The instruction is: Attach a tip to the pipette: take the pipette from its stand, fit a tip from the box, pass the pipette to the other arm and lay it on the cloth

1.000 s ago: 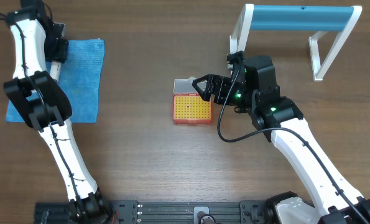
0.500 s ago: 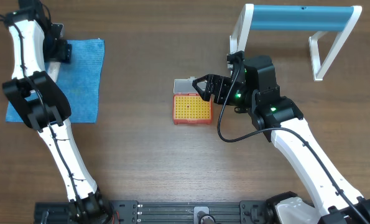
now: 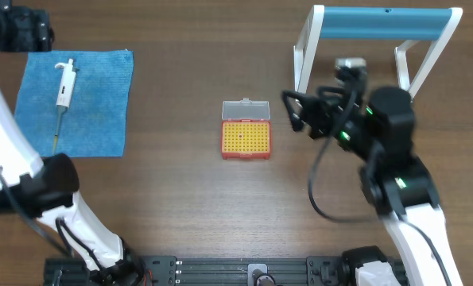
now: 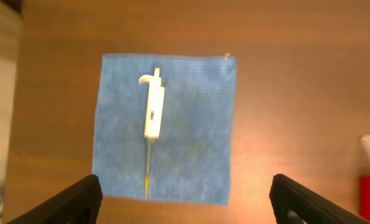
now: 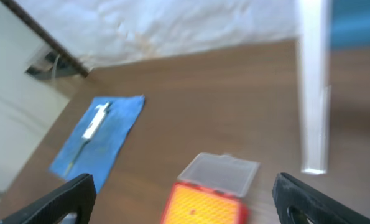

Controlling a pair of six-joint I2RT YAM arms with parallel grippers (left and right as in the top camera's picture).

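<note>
pipette on cloth: likely light, stiff, tip fragile; grip its white body. left end effector, right end effector spread.

The left arm and right arm are 2 of a kind: white tubular links, bulky black joint housings. Green lights dot the right arm's black wrist, where a thin black cable loops out
</note>
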